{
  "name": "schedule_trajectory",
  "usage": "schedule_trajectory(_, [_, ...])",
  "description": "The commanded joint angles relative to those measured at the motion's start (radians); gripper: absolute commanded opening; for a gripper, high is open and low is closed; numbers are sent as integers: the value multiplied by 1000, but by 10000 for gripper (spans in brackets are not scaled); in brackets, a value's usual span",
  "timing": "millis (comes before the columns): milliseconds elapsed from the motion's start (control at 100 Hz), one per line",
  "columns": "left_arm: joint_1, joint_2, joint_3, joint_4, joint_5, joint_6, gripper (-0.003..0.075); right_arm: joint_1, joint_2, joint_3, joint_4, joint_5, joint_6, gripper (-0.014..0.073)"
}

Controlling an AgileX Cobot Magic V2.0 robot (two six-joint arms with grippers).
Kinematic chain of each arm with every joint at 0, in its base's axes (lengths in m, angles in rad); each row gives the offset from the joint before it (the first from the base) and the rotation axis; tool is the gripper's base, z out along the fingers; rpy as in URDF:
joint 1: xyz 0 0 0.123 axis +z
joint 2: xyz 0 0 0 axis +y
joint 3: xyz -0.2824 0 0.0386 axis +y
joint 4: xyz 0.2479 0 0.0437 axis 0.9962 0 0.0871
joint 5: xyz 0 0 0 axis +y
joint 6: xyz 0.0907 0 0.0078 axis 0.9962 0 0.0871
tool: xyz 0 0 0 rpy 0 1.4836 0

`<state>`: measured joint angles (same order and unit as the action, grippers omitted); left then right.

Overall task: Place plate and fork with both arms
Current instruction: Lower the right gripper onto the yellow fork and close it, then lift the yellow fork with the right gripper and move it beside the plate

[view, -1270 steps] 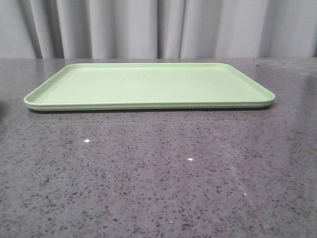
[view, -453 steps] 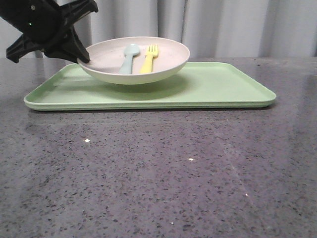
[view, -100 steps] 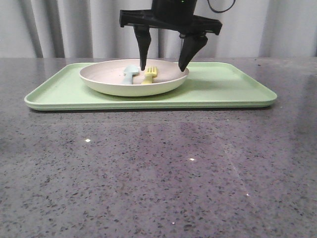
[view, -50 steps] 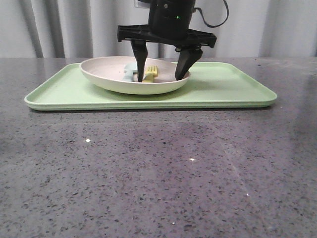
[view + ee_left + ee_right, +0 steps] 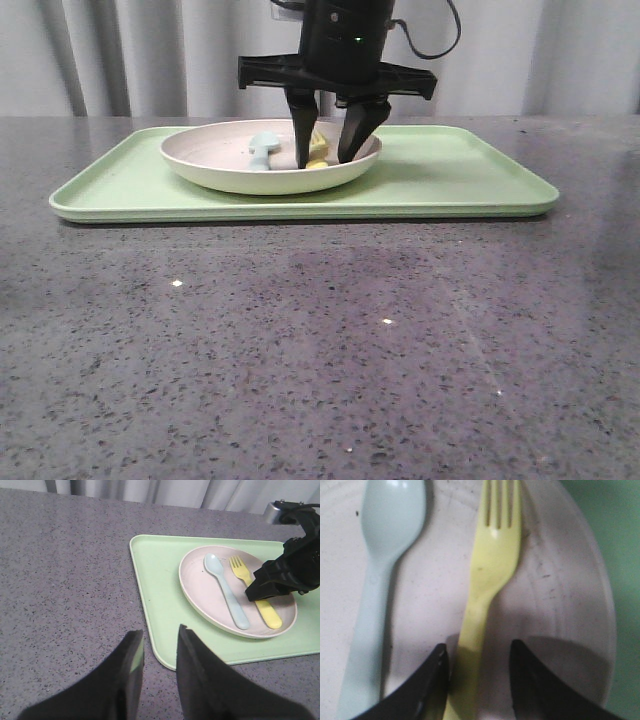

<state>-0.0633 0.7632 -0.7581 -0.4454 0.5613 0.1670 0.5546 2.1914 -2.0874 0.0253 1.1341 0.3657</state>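
The plate (image 5: 200,165) lies on the left half of the green tray (image 5: 450,175). Inside it the pale-yellow fork (image 5: 492,565) lies beside a pale blue spoon (image 5: 385,540). My right gripper (image 5: 479,646) is down in the plate, jaws partly open and astride the fork's handle. One finger touches the handle; the other stands a little apart from it. In the front view most of the fork (image 5: 318,150) shows between the right gripper's fingers. My left gripper (image 5: 160,630) is open and empty, above the table by the tray's near left corner, looking at the plate (image 5: 200,587).
The tray's (image 5: 160,595) raised rim runs around the plate. The spoon (image 5: 225,590) lies parallel to the fork (image 5: 242,570), on its left. Grey speckled tabletop (image 5: 320,350) stretches in front of the tray. Curtains hang behind.
My right gripper has come down into the plate and its jaws are now partly open around the fork's handle. The plate and spoon have been put on the tray, which was empty before.
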Motion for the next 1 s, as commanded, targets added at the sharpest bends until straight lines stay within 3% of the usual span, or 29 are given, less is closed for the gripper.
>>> schedule_trajectory(0, [3, -6, -29, -16, -63, -7, 167, 0, -52, -26, 0, -13, -1, 175])
schedule_trajectory(220, [3, -6, -29, -16, -63, -7, 167, 0, -52, -26, 16, -3, -1, 98])
schedule_trajectory(730, [3, -6, -29, -16, -63, -7, 167, -5, -141, -27, 11, 0, -2, 97])
schedule_trajectory(990, [3, -6, -29, -16, -63, -7, 167, -65, -207, -27, -1, 77, -2, 97])
